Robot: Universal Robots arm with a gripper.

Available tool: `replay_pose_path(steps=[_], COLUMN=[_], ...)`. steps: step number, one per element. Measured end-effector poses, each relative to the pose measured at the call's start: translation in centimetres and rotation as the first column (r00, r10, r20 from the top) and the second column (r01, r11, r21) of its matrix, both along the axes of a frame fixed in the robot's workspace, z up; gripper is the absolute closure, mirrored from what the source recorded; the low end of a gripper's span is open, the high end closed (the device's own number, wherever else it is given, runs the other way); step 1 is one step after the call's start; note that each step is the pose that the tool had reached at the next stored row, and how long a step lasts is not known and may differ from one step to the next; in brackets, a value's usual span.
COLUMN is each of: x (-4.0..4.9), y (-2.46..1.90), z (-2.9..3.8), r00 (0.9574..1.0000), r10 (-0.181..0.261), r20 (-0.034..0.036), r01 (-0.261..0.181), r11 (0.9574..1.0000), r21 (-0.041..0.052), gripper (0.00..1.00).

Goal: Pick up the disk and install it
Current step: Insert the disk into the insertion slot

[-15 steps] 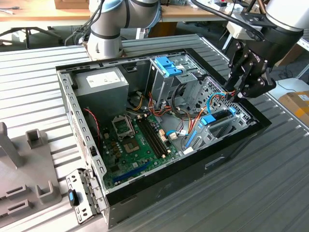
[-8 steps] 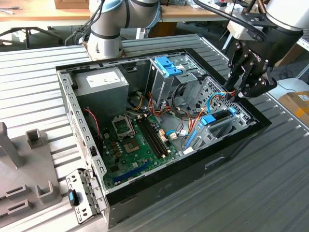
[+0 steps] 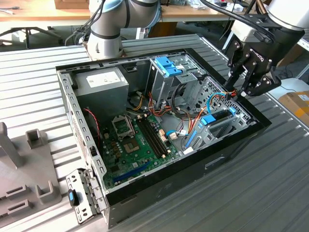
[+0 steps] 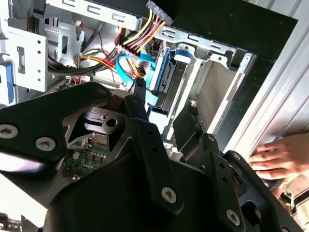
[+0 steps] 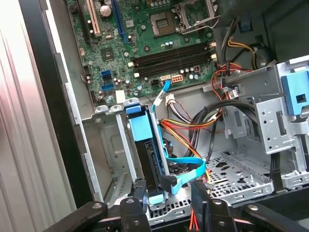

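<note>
— Disk: found where?
— Lodged on edge in the drive bay, near the gripper; partly open, held nothing.
— Best approach?
— Judged: pressed squarely, avoiding the blue cable.

One disk, one pincer, one case, one hand

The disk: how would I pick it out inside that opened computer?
Find the open black computer case. In the corner nearest the gripper, a low metal bay holds the disk on edge. Its light-blue frame wraps a slim slab, unlike the blue tabs on the tall cage.
</note>
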State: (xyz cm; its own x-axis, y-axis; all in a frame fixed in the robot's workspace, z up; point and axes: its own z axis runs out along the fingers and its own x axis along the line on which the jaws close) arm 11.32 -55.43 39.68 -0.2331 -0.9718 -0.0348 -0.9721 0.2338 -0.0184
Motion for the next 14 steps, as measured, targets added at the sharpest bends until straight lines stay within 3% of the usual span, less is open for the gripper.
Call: replay_pose_path(steps=[6, 8, 14], x=[0.21, 0.72, 1.42], y=[0.04, 0.11, 0.18], z=[0.01, 0.01, 0.0], r00=[0.9969, 0.9956, 0.9797], r10=[0.079, 0.094, 0.2], r20=[0.0, 0.0, 0.0002], r01=[-0.079, -0.094, -0.2], r11=[0.9969, 0.9956, 0.9797], r21=[-0.0001, 0.0, 0.0011], gripper=[0.5, 0.5, 0.5])
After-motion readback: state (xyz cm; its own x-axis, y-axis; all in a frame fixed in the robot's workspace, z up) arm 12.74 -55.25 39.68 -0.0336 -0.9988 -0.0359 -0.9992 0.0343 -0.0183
